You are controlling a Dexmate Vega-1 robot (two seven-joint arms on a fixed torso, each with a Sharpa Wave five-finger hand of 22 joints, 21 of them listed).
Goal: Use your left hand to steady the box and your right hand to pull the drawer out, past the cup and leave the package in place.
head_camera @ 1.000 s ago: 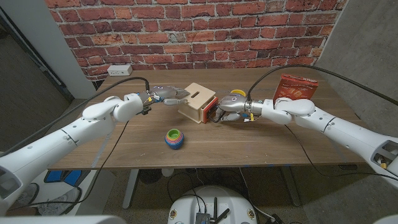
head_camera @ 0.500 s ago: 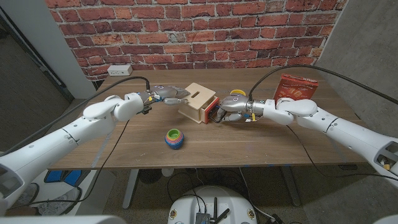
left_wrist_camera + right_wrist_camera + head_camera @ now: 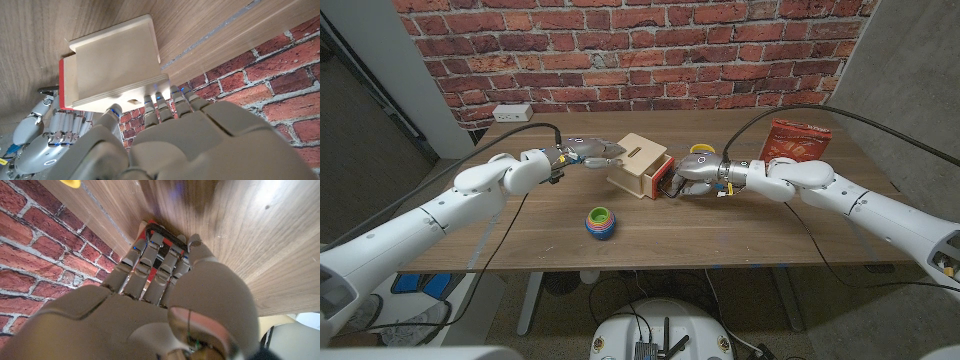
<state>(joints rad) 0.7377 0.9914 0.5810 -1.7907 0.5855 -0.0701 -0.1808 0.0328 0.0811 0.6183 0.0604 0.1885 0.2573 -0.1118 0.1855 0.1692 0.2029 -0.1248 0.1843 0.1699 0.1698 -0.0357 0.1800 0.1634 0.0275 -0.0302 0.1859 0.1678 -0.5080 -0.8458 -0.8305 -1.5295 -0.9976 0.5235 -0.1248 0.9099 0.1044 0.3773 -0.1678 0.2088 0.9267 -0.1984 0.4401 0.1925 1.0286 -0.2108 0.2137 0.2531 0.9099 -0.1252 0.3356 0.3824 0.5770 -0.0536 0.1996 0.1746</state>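
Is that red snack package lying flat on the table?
No, the package stands upright at the far right of the table.

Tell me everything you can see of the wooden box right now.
The wooden box is pale plywood with a slot in its flat top and a red drawer front on the side facing the right hand. It sits near the middle of the table, turned at an angle. The left hand holds its fingertips at the box's left side. The right hand has its fingers on the black handle at the drawer front. The drawer is partly out.
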